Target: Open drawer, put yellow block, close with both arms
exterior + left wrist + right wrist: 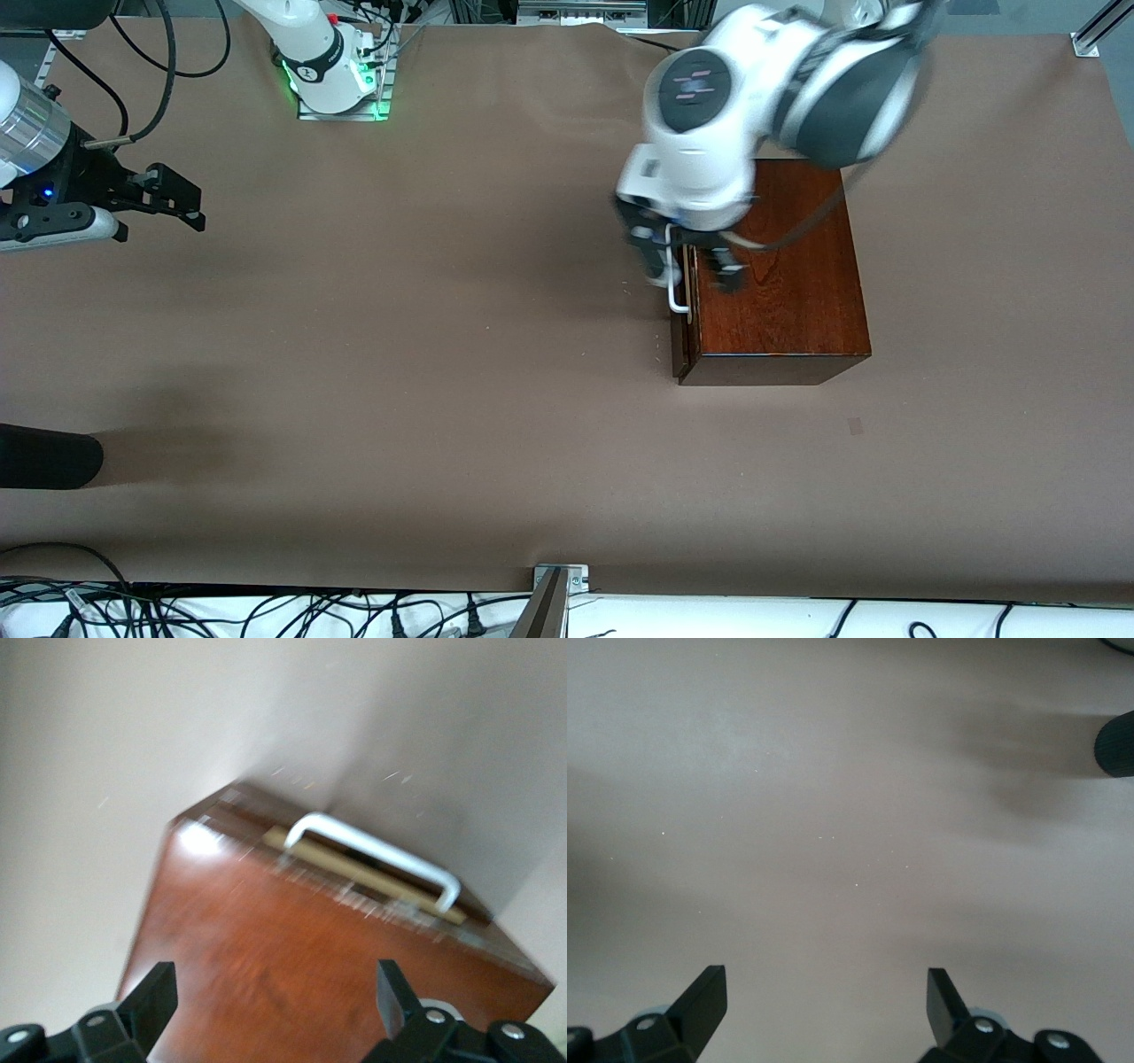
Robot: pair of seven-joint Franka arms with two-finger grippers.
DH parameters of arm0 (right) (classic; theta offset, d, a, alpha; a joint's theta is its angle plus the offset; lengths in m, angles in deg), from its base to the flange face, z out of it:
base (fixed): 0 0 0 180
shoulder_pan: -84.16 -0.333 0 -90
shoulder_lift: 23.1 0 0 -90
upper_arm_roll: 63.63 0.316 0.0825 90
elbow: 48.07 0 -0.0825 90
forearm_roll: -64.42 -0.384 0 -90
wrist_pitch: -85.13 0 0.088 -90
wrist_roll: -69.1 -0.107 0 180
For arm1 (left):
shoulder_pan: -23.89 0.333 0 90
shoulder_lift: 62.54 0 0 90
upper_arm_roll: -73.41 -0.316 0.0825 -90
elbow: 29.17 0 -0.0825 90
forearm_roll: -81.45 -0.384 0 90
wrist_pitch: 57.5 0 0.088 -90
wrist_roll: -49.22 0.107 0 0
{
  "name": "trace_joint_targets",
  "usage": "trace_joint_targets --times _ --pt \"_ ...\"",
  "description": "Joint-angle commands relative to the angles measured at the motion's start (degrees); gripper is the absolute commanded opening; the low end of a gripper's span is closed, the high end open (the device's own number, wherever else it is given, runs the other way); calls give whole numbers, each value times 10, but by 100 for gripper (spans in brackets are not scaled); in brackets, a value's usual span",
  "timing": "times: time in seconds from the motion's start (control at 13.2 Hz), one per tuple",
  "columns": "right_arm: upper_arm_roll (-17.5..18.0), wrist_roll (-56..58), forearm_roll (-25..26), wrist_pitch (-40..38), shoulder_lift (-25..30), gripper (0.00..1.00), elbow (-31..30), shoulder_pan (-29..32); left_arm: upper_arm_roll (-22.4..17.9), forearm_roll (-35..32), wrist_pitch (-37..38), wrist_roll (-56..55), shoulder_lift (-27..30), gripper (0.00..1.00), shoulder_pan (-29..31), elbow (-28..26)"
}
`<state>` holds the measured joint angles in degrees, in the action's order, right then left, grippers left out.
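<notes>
A glossy dark mahogany box (780, 283) with reddish wood grain stands on the brown paper-covered table (443, 354), toward the left arm's end. Its drawer (680, 306), dark reddish-brown in front with a white metal bar handle (675, 282), faces the right arm's end of the table and stands only slightly out: the left wrist view shows a narrow strip of pale light wood (372, 877) between the handle (376, 855) and the box top (301, 974). The left arm's black two-finger gripper (693, 264) hangs over the box's drawer edge, its fingers spread wide and gripping nothing; one finger (656, 259) is over the table just beside the handle, the other (728, 270) over the box top. In its wrist view the fingertips (155, 992) frame the lid, apart from the handle. The right arm waits at its end of the table, its black gripper (168, 197) over bare paper, the fingers (704, 992) held wide apart and empty. A dark rounded object (44, 455) lies at the table's edge at the right arm's end, nearer the front camera. No yellow block shows in any view.
</notes>
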<state>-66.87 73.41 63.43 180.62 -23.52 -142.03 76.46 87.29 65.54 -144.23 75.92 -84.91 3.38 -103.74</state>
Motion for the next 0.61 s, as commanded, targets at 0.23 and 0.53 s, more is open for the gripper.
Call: trace_joint_targets --times 0.23,0.53 --pt "-2 -9 5 -16 1 100 4 3 -17 58 19 -77 41 100 122 32" --pt "-3 -9 2 -7 -5 100 8 3 -98 134 -66 -187 160 100 132 -118"
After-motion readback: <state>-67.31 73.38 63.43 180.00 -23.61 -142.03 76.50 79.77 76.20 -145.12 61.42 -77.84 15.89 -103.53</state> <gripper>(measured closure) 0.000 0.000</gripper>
